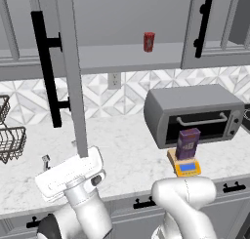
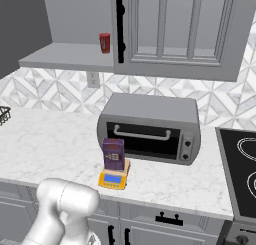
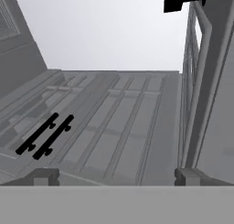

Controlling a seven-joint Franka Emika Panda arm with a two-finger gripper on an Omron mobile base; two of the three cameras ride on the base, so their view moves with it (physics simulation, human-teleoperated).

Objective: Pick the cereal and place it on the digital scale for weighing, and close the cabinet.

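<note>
Left base view told you the cereal (image 1: 188,143) already sat on the digital scale (image 1: 187,167), so your tool (image 3: 116,176), fingers spread and empty beside the cabinet (image 1: 73,82) door's edge, next needed to push it closed.

Matt grey painted panels on the cabinet (image 1: 73,87), with satin black bar handles. Marble-look countertop (image 1: 122,150), white veined grey, smooth. Toaster oven (image 2: 150,126) in brushed-looking grey metal (dark glossy door). Cereal (image 2: 113,154) box: matt purple card. Digital scale (image 2: 114,179): yellow-orange plastic.
</note>
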